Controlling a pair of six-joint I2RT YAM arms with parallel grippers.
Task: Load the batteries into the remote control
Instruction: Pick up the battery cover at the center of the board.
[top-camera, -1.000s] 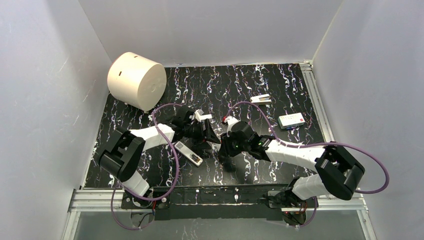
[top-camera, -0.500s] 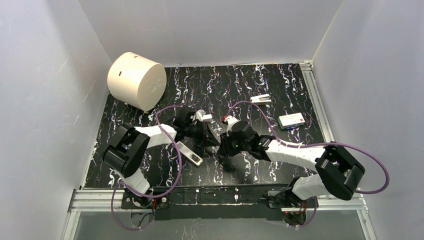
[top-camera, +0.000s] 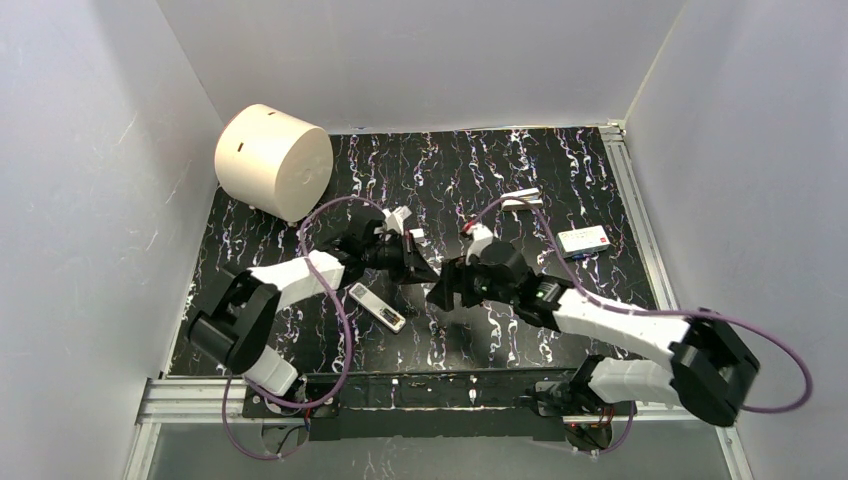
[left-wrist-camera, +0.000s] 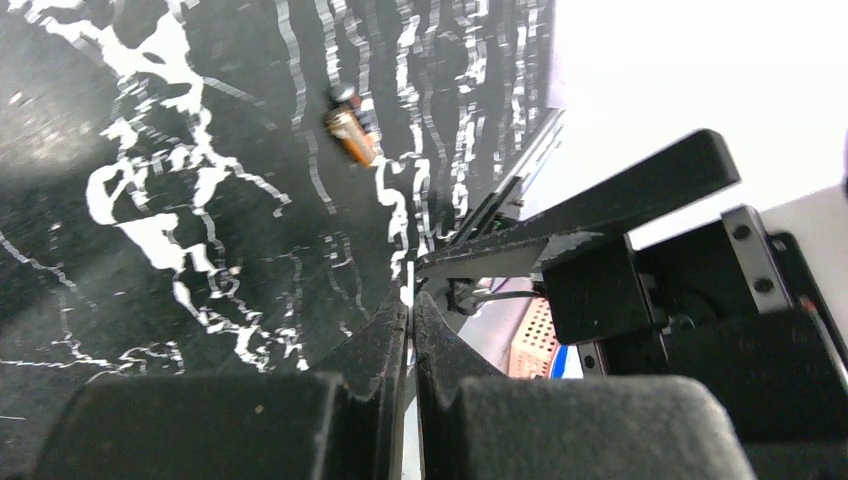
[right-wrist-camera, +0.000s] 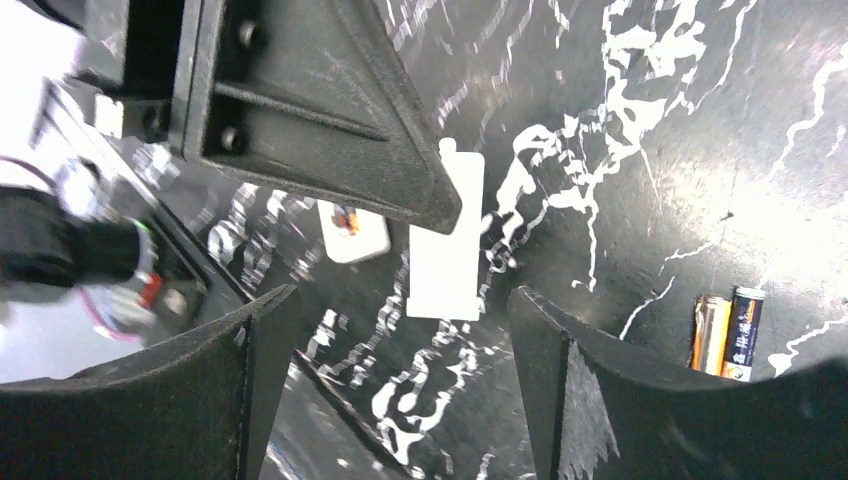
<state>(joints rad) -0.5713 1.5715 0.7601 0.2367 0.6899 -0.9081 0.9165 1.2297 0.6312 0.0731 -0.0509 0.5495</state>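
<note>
On the black marbled table (top-camera: 450, 170), toward its front, the remote control (top-camera: 377, 307) lies flat just left of both grippers and touched by neither; it is too small from above to tell which face is up. The left gripper (left-wrist-camera: 410, 305) has its fingers pressed together, the thin white battery cover held edge-on between them; the right gripper (right-wrist-camera: 402, 295) stands wide apart and empty, bare table showing through the gap. The batteries (right-wrist-camera: 725, 335) lie side by side on the table just outside one right finger; from above they cannot be made out against the marbling and the arms; the left wrist view shows only one cell clearly, and a second behind it is unclear. The cover's plain white face (right-wrist-camera: 447, 240) is partly covered in the right wrist view by the left gripper's dark fingertip; beside it sits the blurred end of the white remote control with an orange cell in its open bay; a cream drum (top-camera: 272, 160) stands at the far left corner.
</note>
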